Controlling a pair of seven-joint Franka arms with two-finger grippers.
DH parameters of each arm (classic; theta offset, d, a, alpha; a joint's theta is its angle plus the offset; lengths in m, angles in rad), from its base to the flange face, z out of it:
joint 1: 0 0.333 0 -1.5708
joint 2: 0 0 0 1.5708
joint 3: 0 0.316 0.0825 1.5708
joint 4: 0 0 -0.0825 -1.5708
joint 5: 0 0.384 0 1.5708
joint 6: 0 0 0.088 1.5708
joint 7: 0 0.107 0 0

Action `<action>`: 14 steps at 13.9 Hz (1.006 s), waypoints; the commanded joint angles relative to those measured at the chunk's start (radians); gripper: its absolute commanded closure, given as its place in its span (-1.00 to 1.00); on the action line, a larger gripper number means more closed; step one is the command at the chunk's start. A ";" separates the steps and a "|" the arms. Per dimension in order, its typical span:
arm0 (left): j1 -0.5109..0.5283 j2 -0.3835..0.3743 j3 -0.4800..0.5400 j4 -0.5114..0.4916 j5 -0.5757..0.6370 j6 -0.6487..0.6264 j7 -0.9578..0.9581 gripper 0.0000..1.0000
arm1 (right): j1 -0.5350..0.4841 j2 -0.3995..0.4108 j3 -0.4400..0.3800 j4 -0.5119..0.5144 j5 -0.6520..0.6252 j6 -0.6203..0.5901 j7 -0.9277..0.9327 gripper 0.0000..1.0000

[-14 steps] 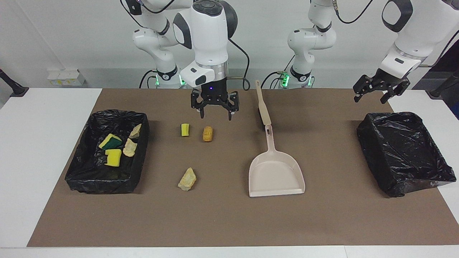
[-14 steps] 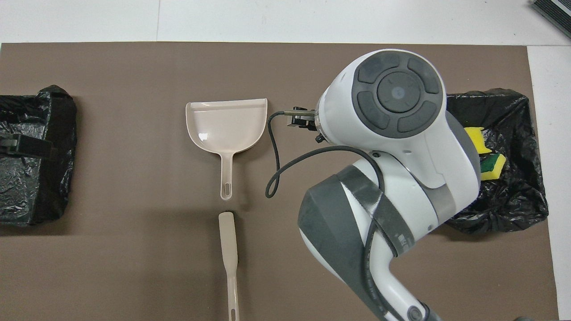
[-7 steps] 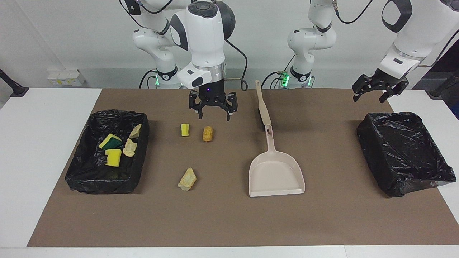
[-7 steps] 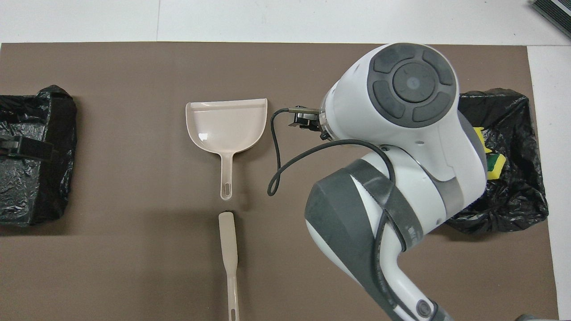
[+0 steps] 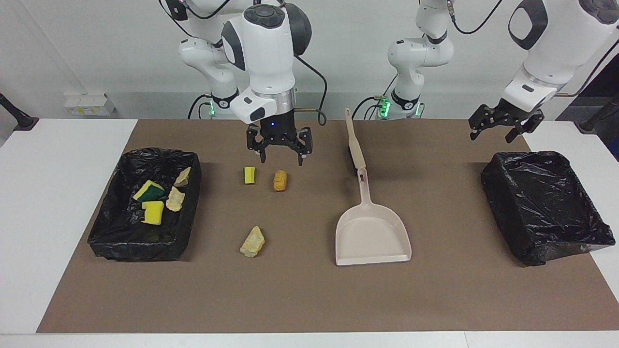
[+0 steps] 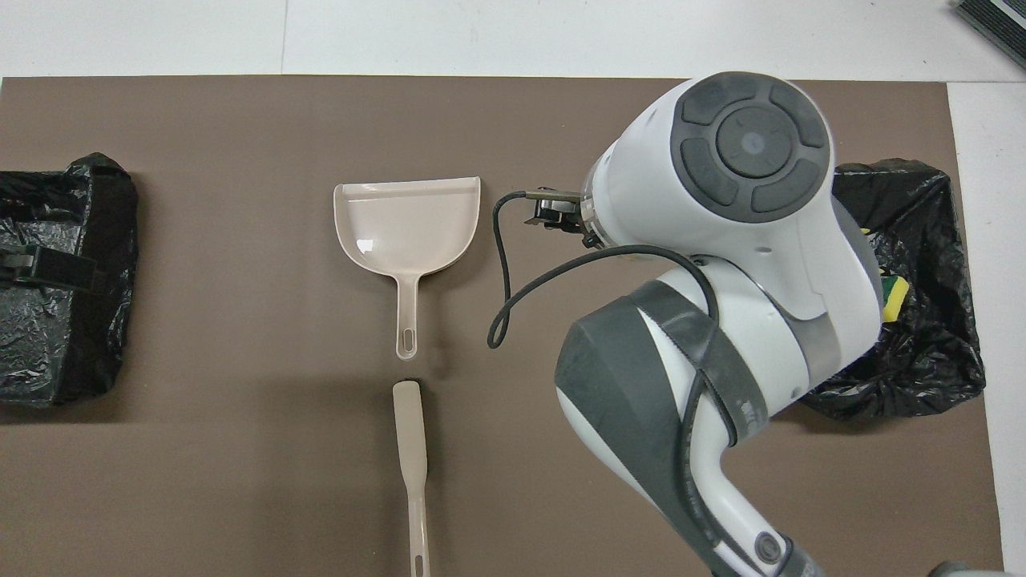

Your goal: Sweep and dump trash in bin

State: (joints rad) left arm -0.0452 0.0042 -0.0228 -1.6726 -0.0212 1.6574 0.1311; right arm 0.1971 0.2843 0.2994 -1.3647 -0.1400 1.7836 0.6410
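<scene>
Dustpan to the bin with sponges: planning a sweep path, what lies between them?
Three loose trash pieces on the mat, between dustpan and bin; facing view shows them.

Seven trash pieces. Three loose on the brown mat: a small yellow sponge chunk (image 5: 249, 175), standing on end; just beside it toward the left arm's end, an orange-brown bread-like lump (image 5: 280, 180), apart from it; a pale tan crusty lump (image 5: 252, 242) farther from the robots than those two, well apart, lying tilted. Four lie in the black-lined bin (image 5: 189, 220) at the right arm's end: a yellow-and-green sponge (image 5: 149, 191), a yellow sponge chunk (image 5: 153, 212) close by, a tan lump (image 5: 175, 199) beside both, another tan lump (image 5: 183, 177) near the bin's robot-side corner.
</scene>
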 commanded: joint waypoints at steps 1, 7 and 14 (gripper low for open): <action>-0.091 0.004 0.007 -0.117 0.010 0.132 -0.010 -1.00 | -0.019 -0.024 0.006 -0.024 0.030 -0.013 -0.037 -1.00; -0.364 0.114 0.006 -0.279 0.003 0.422 -0.247 -1.00 | -0.042 -0.039 0.003 -0.063 0.085 -0.012 -0.067 -1.00; -0.449 0.197 0.006 -0.317 0.001 0.584 -0.410 -1.00 | -0.044 -0.043 0.004 -0.099 0.085 -0.013 -0.072 -1.00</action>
State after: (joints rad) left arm -0.4915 0.2255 -0.0298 -1.9596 -0.0228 2.2272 -0.2674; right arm 0.1525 0.2772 0.3011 -1.4070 -0.0844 1.7658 0.5878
